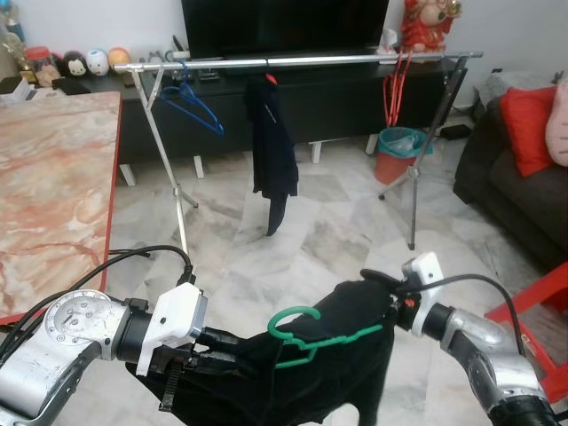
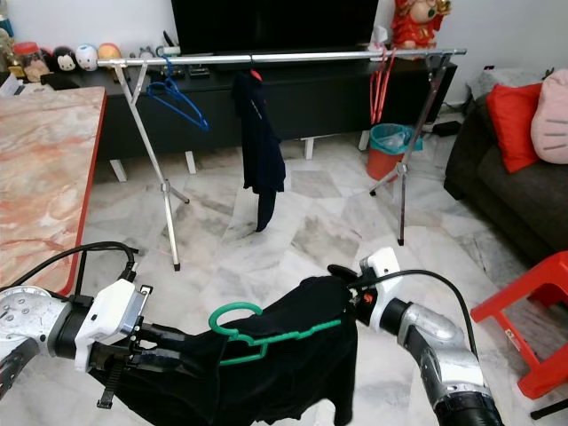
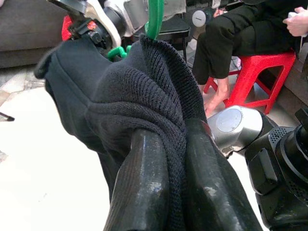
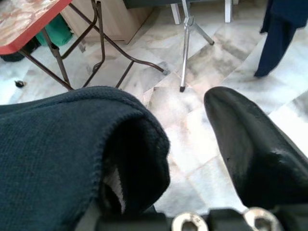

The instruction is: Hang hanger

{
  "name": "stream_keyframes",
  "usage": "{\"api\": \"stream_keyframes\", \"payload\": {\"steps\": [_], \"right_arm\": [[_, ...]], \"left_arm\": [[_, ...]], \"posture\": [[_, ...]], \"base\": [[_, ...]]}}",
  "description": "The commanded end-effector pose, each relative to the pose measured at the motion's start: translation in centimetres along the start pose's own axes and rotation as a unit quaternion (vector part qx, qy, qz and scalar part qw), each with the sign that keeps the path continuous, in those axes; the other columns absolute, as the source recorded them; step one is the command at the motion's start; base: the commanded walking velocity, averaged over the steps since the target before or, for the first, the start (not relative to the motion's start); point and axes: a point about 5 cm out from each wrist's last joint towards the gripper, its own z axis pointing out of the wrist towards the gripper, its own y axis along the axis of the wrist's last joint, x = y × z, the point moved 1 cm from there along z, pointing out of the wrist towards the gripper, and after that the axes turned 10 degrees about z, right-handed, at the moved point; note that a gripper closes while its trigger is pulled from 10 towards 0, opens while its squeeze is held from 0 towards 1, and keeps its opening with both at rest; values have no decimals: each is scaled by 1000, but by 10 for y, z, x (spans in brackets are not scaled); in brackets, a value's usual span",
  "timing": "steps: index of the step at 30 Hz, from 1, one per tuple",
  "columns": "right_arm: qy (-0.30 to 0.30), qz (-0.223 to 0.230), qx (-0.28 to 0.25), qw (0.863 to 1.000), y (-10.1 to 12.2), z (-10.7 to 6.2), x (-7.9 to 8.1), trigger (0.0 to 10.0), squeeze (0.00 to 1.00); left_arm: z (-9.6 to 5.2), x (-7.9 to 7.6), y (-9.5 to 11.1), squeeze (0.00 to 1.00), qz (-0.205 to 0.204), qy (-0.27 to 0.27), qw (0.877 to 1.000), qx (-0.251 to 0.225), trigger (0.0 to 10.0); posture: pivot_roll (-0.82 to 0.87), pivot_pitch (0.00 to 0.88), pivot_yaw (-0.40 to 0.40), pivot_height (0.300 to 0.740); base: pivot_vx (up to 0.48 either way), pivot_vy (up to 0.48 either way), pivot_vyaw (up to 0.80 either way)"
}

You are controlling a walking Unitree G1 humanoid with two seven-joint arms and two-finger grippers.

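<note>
Silver tubing makes up the clothes rack [image 1: 355, 60] that spans the room ahead, well apart from the robot, standing on pale marble floor [image 1: 328, 231] with a dark garment [image 1: 271, 151] and a blue hanger [image 1: 191, 105] already hung on its rail. Nearer, held low between both arms, is the black knit garment [image 2: 284, 364], draped only partly over the green hanger [image 2: 266, 342], whose hook [image 1: 293, 318] stands up just clear of the cloth. The knit looks soft, limp and light; it will sag, swing and could slide off the thin plastic arms if tilted, so I judge the load wants keeping level. The hanger itself looks stiff but slender, likely slippery plastic. The left gripper [image 3: 166, 192] is clamped together on a fold of the knit, its fingers pressed tight with cloth bunched between them. The right gripper [image 4: 192, 159] grips the other end of the garment, one finger buried under the cloth and the other finger [image 4: 250, 149] bare beside it, so it holds fabric rather than plastic. A surer hold would be on the hanger just below the hook, leaving the hook free to catch the rail.
</note>
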Motion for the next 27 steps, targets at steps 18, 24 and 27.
{"api": "stream_keyframes", "payload": {"steps": [18, 24, 27], "right_arm": [[112, 61, -69, 989, 15, -9, 28, 10000, 0], [99, 41, -72, 992, 22, -13, 23, 10000, 0], [105, 40, -74, 991, 27, -15, 22, 10000, 0]], "left_arm": [[20, 2, 20, 0, 44, -13, 997, -68, 10000], [20, 4, 18, 0, 42, -9, 997, -62, 10000], [21, 3, 16, 0, 40, -10, 998, -56, 10000]], "posture": [[5, 0, -45, 740], [9, 0, -45, 740], [9, 0, -44, 740]], "base": [[0, 0, 0], [0, 0, 0], [0, 0, 0]]}}
